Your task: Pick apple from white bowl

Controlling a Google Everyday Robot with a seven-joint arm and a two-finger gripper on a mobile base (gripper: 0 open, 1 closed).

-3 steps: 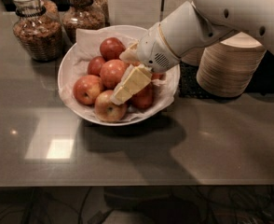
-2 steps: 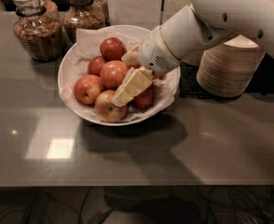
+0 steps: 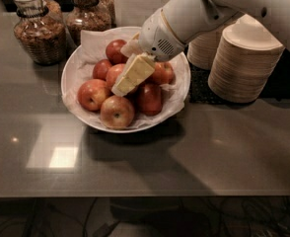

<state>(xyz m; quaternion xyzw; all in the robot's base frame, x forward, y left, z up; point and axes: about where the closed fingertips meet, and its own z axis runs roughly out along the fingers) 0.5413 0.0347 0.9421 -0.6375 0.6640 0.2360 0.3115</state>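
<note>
We see the gripper (image 3: 125, 74) low over the middle of the white bowl (image 3: 66, 85), right at the apple (image 3: 110, 73) lying at the bowl's centre; it is open. The risk, we judge, lies in the crowding: round, smooth-skinned neighbours press close round the apple, so a slanted grip could slip or nudge one over the shallow rim; the crumpled paper lining (image 3: 93, 41) gives loose footing; the bowl could slide on the glossy countertop (image 3: 209, 152).
</note>
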